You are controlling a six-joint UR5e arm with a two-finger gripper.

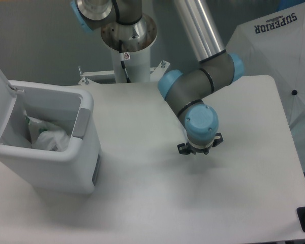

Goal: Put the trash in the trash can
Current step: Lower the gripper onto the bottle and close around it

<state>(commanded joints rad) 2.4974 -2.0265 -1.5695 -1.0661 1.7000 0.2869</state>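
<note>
Hovering well right of the trash can [66, 162]; wrapper [51, 137] lies inside it. My gripper [198, 150] points down, jaw spread untellable, bottle unseen.

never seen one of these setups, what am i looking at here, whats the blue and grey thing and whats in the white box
The blue and grey thing is a robot arm: grey tube sections joined by blue-capped joints, mounted on a white post at the back of the table. There is just one picture, taken by a fixed camera looking down from above the front of the table.

At the arm's tip is its gripper, pointing down at the table. Its fingers are hidden under the wrist, so I cannot tell whether they are open or shut, and nothing shows in them.

The white box on the left is a trash can with its lid flipped up. Inside lies a crumpled white wrapper with a bit of green. No other loose item shows on the table.
</note>
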